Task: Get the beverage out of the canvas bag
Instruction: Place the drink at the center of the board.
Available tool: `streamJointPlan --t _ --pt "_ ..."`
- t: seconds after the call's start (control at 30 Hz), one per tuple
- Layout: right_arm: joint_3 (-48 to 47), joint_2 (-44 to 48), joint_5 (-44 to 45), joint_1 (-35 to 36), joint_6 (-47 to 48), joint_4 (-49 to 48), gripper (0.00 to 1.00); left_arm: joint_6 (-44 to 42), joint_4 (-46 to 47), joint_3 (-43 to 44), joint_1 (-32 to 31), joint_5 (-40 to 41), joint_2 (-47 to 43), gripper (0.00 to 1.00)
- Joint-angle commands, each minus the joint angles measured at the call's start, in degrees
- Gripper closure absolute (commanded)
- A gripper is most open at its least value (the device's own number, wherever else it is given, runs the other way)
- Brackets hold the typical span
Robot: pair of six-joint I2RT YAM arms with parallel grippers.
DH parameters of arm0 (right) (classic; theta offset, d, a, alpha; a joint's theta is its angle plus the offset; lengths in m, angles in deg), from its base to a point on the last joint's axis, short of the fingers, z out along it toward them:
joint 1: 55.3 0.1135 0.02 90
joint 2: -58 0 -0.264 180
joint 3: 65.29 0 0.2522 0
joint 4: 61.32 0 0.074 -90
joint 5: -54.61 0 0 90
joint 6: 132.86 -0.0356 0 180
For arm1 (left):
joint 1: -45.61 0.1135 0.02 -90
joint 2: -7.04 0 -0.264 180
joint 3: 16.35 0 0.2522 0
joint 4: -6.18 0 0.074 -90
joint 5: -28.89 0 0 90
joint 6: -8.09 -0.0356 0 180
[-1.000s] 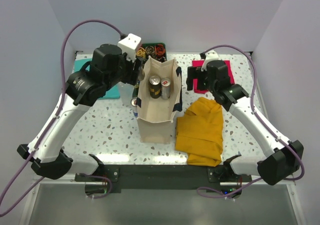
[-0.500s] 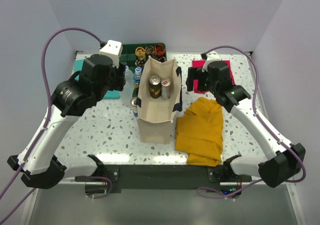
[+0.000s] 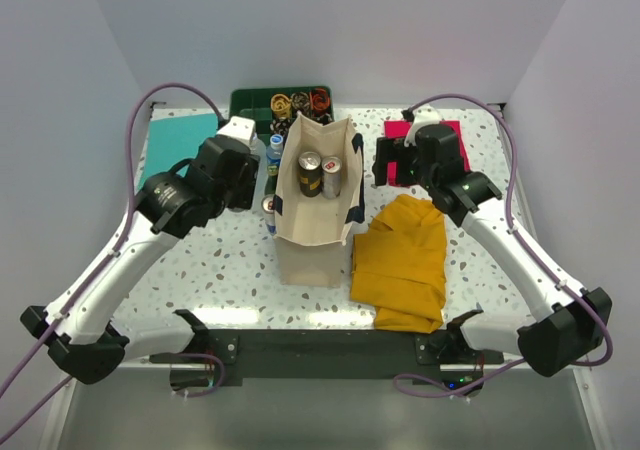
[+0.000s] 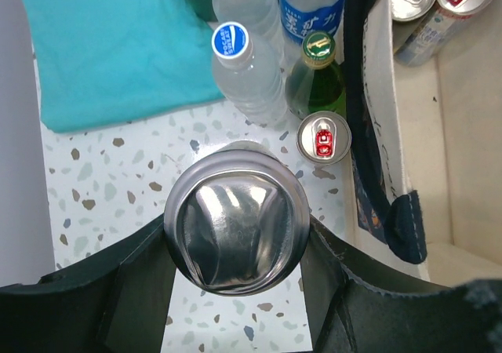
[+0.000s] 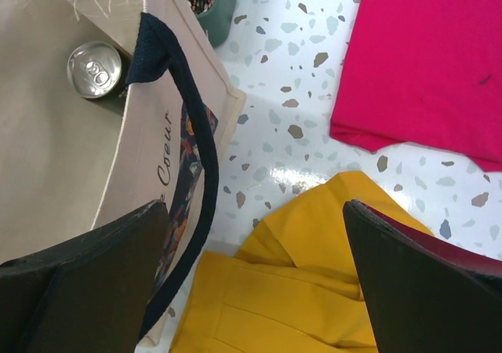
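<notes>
Beside the canvas bag (image 4: 471,149), the left gripper (image 4: 235,268) clasps a can (image 4: 235,223).

- The overhead view is bright and even. I read the light as coming from above, with a white glare band on the surface (image 3: 300,315) along its near edge.
- Shadows are soft; the canvas bag (image 3: 312,240) is dimmer inside.
- Left wrist: the can (image 4: 235,226) held in my left claw (image 4: 235,239) throws warped highlights, and the claw's fingers (image 4: 110,306) look dark and soft.
- Right wrist: a glare patch whitens the speckles, and the right claw (image 5: 251,282) fingers (image 5: 70,278) are blurred, nearly black.
</notes>
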Motion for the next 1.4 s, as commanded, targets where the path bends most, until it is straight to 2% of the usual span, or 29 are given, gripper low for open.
streamJointPlan --t 0.0,0.27,0.47,0.8,1.1,1.37 --pt "-0.24 1.83 0.31 -0.07 -0.19 0.35 0.02 2.78 9.93 -4.03 0.49 1.95 -3.53 1.00" --pt "-1.12 0.34 -0.65 -0.07 -0.10 0.35 0.02 5.07 16.27 -13.70 0.58 3.27 -4.24 1.00" --pt "-1.74 -0.54 -0.57 -0.07 0.07 0.61 0.02 5.16 24.78 -23.18 1.45 3.09 -7.48 1.00" --pt "-2.70 -2.12 -1.18 -0.07 0.07 0.44 0.02 6.30 38.06 -35.93 6.02 1.78 -11.45 1.00" --pt "-2.97 -3.27 -0.22 -0.16 -0.01 0.87 0.02 5.95 40.70 -36.03 7.96 -3.32 -6.27 1.00" --pt "-2.97 -3.80 0.14 -0.07 -0.01 1.05 0.02 6.65 37.80 -34.01 9.98 -5.52 -2.22 1.00"
